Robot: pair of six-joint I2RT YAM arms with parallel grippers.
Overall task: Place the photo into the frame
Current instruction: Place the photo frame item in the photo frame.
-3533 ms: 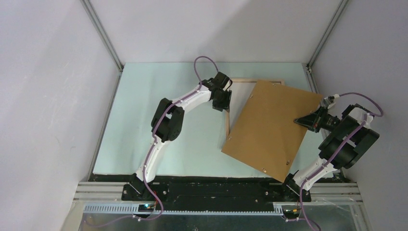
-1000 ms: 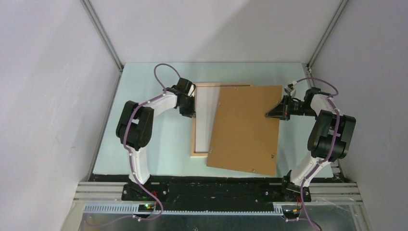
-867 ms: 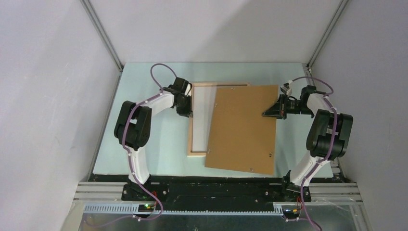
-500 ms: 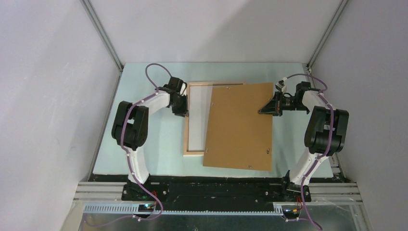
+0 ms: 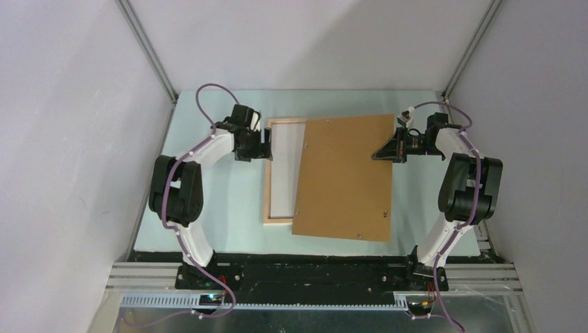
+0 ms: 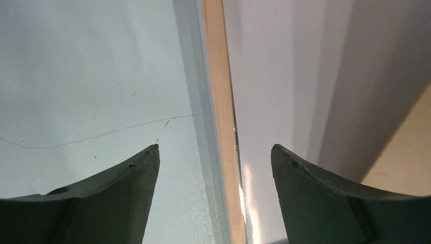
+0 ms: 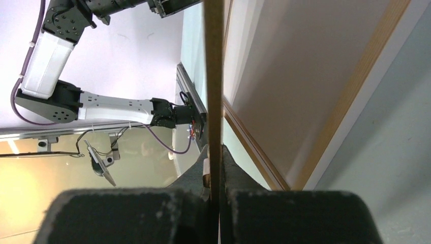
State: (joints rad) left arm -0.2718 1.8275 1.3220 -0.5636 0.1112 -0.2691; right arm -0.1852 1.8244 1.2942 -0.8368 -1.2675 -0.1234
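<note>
The frame (image 5: 277,220) lies back-up on the table (image 5: 208,201). The pale field inside it may be the photo face down; I cannot tell. The board (image 5: 343,180) covers its right part, skewed and tilted up on the right. To seat the board well, it should probably slide left, square up with the frame's edges, then be lowered flat, with the frame kept from shifting. The right gripper (image 5: 380,154) is clamped on the board's right edge. The left gripper (image 5: 263,147) is spread wide astride the frame's left rail, fingers (image 6: 112,188) touching nothing.
</note>
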